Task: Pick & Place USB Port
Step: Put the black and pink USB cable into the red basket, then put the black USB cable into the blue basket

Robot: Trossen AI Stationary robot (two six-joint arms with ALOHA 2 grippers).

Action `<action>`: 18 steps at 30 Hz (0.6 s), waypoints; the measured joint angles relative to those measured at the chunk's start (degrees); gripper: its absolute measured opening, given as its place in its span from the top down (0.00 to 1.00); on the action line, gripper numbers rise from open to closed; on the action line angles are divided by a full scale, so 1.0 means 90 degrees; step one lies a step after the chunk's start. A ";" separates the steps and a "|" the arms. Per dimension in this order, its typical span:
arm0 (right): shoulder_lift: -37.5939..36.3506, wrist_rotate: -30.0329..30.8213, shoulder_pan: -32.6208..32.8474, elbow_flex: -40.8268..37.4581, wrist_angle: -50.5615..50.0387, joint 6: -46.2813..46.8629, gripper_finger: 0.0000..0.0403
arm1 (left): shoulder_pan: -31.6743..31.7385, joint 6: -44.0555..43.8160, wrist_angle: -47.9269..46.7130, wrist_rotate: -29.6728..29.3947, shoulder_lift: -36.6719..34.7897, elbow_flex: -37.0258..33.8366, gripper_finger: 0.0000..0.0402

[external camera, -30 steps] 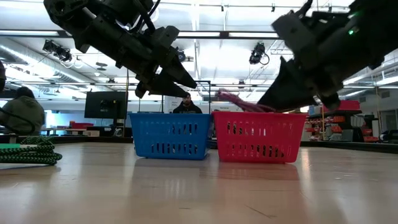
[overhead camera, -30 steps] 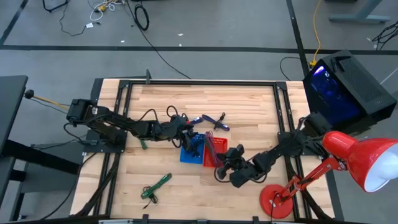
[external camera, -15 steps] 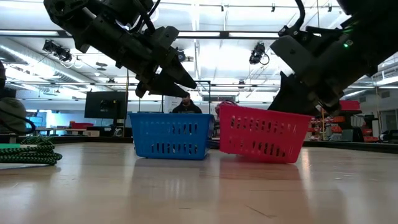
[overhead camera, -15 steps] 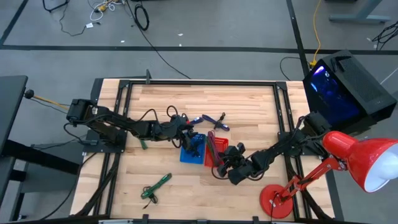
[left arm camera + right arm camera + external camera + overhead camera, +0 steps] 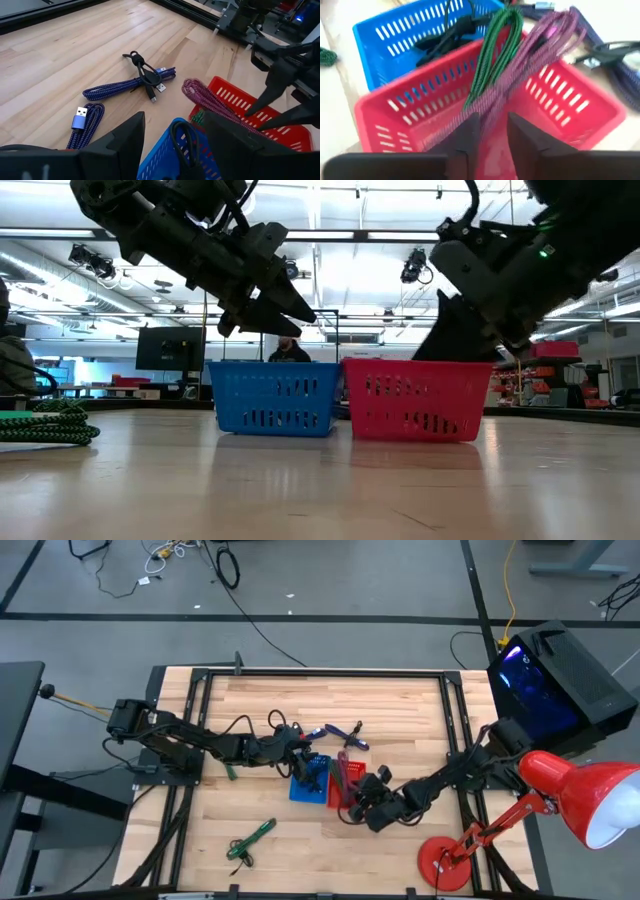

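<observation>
Over the baskets: both arms meet mid-table, each gripper above one slotted plastic basket.
Right gripper (image 5: 357, 802): poised at the near rim of the red slotted plastic basket (image 5: 346, 783); fingers parted a little, with the maroon braided USB cable bundle (image 5: 532, 52) passing between them, so whether it is gripped or just let go I cannot tell.
Maroon bundle's place: leaning inside the red basket with its upper loops poking over the rim, beside a green braided cable bundle (image 5: 492, 60); judged as dropped in on end rather than laid flat.
Left gripper (image 5: 301, 762): released, jaws half open, hovering at the far left edge of the blue slotted plastic basket (image 5: 310, 780), probably waiting its turn.
Blue basket contents: a coiled black cable (image 5: 189, 145).
Cables left on the table: blue braided USB cables (image 5: 129, 86) far of the baskets; a green coiled cable (image 5: 246, 840) near left.
Stage, as I judge it: placement nearly done; sorting unfinished.
</observation>
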 joint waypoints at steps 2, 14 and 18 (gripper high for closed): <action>-0.0102 0.0000 -0.0088 0.0000 0.0039 -0.0192 0.71 | 0.0000 0.0001 -0.0002 0.0000 0.0000 0.0000 0.48; -0.1130 -0.0056 -0.1010 0.0002 -0.1179 -0.1820 0.68 | 0.0000 0.0004 -0.0007 0.0000 0.0000 0.0000 0.48; -0.1274 -0.0393 -0.1605 0.0002 -0.1694 -0.1953 0.70 | 0.0000 0.0004 -0.0011 0.0000 0.0000 0.0000 0.48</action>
